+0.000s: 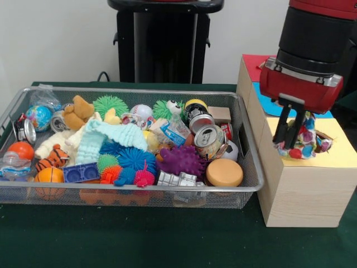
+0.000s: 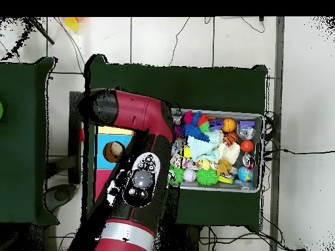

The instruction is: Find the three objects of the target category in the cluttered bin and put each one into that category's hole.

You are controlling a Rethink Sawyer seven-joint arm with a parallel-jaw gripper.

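My gripper [image 1: 293,134] hangs over the yellow panel [image 1: 341,140] of the wooden sorting box [image 1: 301,190], to the right of the bin. Its black fingers [image 1: 284,124] are shut on a soft toy with coloured dots [image 1: 308,144], which sits at the hole in that panel, partly sunk in. The wire-mesh bin [image 1: 139,91] holds a heap of toys, among them a tan teddy bear [image 1: 77,111], a small tiger [image 1: 53,158] and a pale mint cloth toy [image 1: 109,137]. In the overhead view the red arm [image 2: 134,127] covers the gripper and much of the box [image 2: 108,137].
The box also has a blue panel [image 1: 268,103] and a red panel [image 1: 254,61] farther back. Crushed cans [image 1: 210,139], a purple spiky ball [image 1: 181,161], a tan disc [image 1: 224,172] and a small basketball [image 1: 49,176] crowd the bin [image 2: 222,189]. Green cloth covers the table.
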